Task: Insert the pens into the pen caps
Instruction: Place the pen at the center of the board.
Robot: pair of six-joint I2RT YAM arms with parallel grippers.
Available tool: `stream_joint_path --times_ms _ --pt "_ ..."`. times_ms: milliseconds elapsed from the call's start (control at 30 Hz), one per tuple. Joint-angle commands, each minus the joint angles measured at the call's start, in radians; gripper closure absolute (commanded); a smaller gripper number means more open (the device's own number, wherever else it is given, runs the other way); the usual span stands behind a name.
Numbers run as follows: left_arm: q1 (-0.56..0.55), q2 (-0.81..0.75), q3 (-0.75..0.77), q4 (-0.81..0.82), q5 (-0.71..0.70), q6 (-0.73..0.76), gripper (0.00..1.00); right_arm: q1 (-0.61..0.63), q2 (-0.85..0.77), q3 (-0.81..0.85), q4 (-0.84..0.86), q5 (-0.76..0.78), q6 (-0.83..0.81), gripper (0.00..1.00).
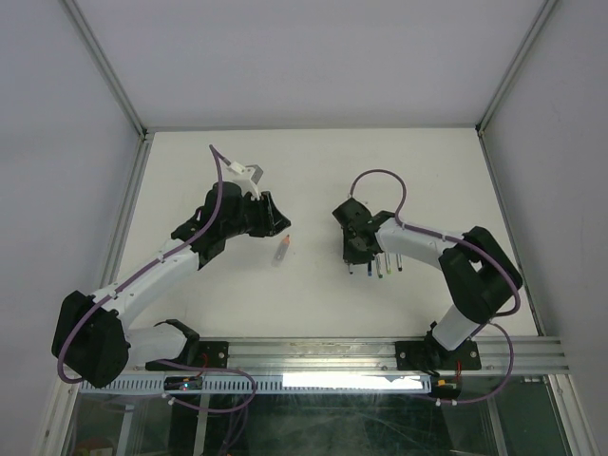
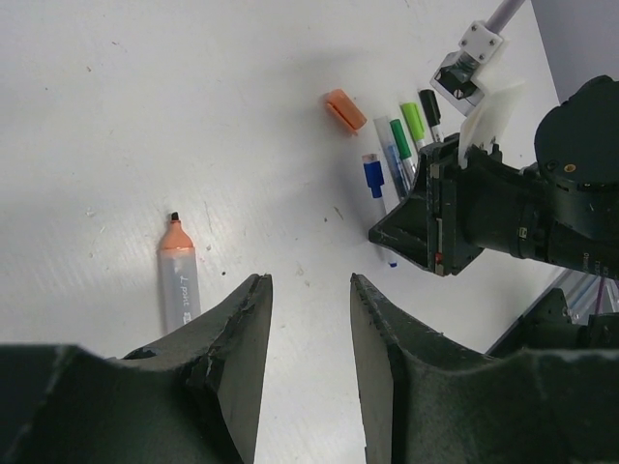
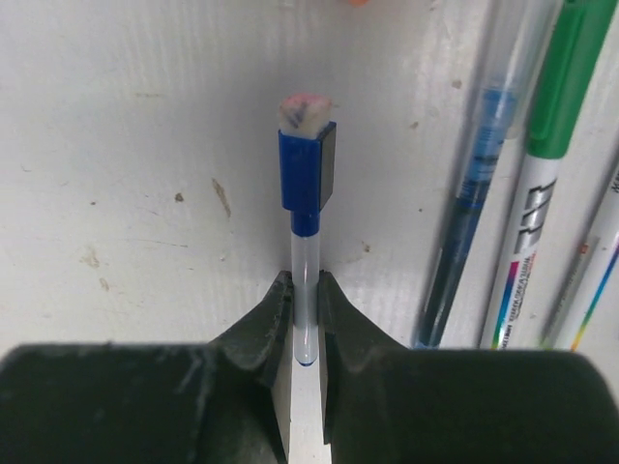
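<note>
My right gripper [image 3: 306, 287] is shut on the slim clear barrel of a pen with a blue clipped end [image 3: 306, 169], held low over the table. In the top view this gripper [image 1: 354, 258] sits over a row of pens [image 1: 380, 269]. My left gripper [image 2: 309, 282] is open and empty above bare table. A grey pen with an orange tip [image 2: 180, 275] lies just left of its left finger, and also shows in the top view [image 1: 282, 249]. An orange cap [image 2: 345, 109] lies beyond, next to the row of blue, green and black pens [image 2: 402, 141].
Beside the held pen lie a blue pen [image 3: 471, 227], a green-capped white pen [image 3: 538, 164] and further pens at the right edge [image 3: 600, 280]. The right arm's black wrist [image 2: 503, 208] fills the right of the left wrist view. White walls ring the table [image 1: 313, 171].
</note>
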Motion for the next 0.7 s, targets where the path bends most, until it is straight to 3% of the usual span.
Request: stream_joint_path --times_ms 0,367,500,667 --pt "0.008 -0.028 0.003 0.016 -0.023 0.011 0.62 0.009 0.029 0.05 0.043 -0.052 0.007 0.87" --pt "0.009 -0.028 0.002 -0.02 -0.056 0.014 0.61 0.022 0.054 0.07 0.048 -0.066 0.019 0.79" --pt "0.008 -0.019 0.002 -0.048 -0.084 0.027 0.61 0.022 0.036 0.063 0.054 -0.068 0.019 0.71" --pt "0.008 0.011 0.024 -0.102 -0.122 0.067 0.6 0.021 -0.034 0.045 0.074 -0.064 0.009 0.69"
